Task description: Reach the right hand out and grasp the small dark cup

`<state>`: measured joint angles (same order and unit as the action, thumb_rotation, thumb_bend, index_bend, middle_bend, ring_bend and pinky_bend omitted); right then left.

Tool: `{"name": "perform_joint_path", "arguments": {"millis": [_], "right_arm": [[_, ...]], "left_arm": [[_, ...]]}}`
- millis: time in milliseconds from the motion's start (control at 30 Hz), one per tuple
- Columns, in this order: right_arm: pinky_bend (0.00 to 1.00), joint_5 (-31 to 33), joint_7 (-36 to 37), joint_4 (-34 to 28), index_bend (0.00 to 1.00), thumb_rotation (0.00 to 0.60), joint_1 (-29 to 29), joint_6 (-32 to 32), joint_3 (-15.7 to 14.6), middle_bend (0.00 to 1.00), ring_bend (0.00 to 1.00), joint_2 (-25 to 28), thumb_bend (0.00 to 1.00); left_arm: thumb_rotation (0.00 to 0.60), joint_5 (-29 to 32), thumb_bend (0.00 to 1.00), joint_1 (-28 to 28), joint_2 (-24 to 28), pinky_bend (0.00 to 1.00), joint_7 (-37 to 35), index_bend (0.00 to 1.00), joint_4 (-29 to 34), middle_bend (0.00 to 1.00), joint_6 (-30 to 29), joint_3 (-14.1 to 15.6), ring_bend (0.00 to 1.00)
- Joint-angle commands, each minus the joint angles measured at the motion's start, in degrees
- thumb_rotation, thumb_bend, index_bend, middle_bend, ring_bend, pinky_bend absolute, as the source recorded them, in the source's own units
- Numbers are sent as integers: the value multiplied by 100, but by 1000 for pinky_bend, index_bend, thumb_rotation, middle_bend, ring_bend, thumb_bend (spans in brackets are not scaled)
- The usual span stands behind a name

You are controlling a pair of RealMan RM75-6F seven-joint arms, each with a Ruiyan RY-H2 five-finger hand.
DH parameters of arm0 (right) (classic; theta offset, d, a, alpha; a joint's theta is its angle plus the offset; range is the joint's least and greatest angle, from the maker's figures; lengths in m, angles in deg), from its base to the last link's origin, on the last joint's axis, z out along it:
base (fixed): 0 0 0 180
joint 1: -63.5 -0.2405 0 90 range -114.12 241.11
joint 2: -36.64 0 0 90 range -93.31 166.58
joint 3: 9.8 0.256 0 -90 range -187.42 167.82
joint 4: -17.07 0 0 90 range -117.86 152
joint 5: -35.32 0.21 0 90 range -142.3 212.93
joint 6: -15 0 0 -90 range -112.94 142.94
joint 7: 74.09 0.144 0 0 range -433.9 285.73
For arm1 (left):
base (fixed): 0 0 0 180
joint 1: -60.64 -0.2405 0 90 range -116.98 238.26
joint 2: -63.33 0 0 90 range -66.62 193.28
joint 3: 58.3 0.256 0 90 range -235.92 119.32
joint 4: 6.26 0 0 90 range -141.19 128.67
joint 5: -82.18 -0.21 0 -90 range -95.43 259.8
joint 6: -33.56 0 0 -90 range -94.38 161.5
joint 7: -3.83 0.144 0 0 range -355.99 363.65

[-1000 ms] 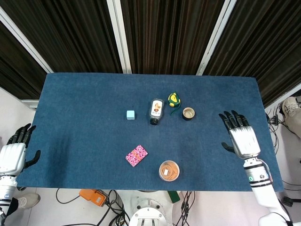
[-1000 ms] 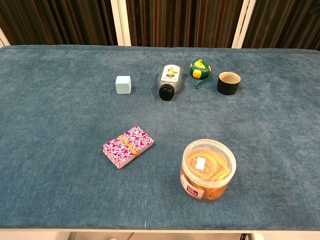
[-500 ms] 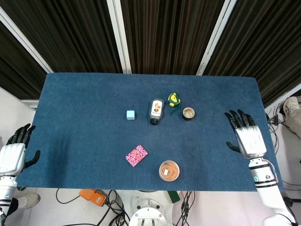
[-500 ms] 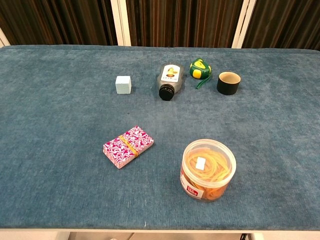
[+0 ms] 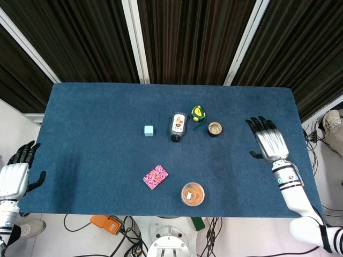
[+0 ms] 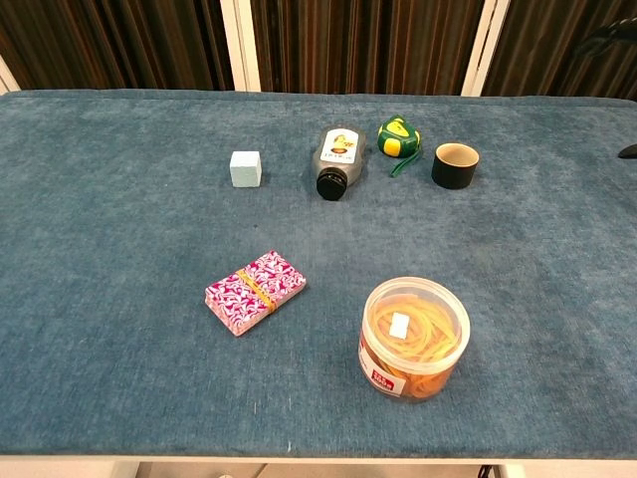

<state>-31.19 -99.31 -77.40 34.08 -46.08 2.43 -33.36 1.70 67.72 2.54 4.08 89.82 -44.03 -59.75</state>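
The small dark cup (image 5: pixel 215 129) (image 6: pixel 456 165) stands upright on the blue table, its tan inside showing, right of the yellow-green tape measure (image 5: pixel 198 113). My right hand (image 5: pixel 266 140) hovers over the table's right part with fingers spread and nothing in it, well to the right of the cup; only dark fingertips (image 6: pixel 627 151) show at the chest view's right edge. My left hand (image 5: pixel 15 174) hangs open off the table's left front corner, holding nothing.
A bottle (image 5: pixel 178 126) lies flat left of the tape measure. A pale blue cube (image 5: pixel 149 130) sits further left. A pink patterned card pack (image 5: pixel 155 176) and a clear tub of rubber bands (image 5: pixel 193 194) lie near the front edge.
My right hand moved back and out to the right, then forward and left toward the cup; its fingertips now show in the chest view. The left hand stayed still.
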Motion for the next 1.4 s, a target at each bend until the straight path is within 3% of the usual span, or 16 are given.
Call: {"name": "perform_joint_path", "arguments": {"millis": [33,267,833,1300,1400], "right_arm": [[223,542,-108,573,180,600,-436,526,166,179,140,-368,274],[214,1135,-131,1504,180,600,-976,1123,220,179,137,-1057,275],[203,1521,72,2917,202,600,-1754,1947,144,180,141,-2027,274],[258,1367,376,3798,279,600,-2196,2325,94,181,198,-2690,274],[314,1320,449,3960,306,600,-2266,2356,101,188,236,-2825,274]], "left_arm": [[600,56,365,6,15,192,17,69,24,0,47,3,43],[600,175,365,21,59,192,26,69,96,0,122,-22,43],[600,137,365,44,75,192,17,69,75,0,170,3,43],[600,144,366,64,94,192,27,69,80,0,205,5,43],[600,127,365,58,75,192,23,69,61,0,187,10,43]]}}
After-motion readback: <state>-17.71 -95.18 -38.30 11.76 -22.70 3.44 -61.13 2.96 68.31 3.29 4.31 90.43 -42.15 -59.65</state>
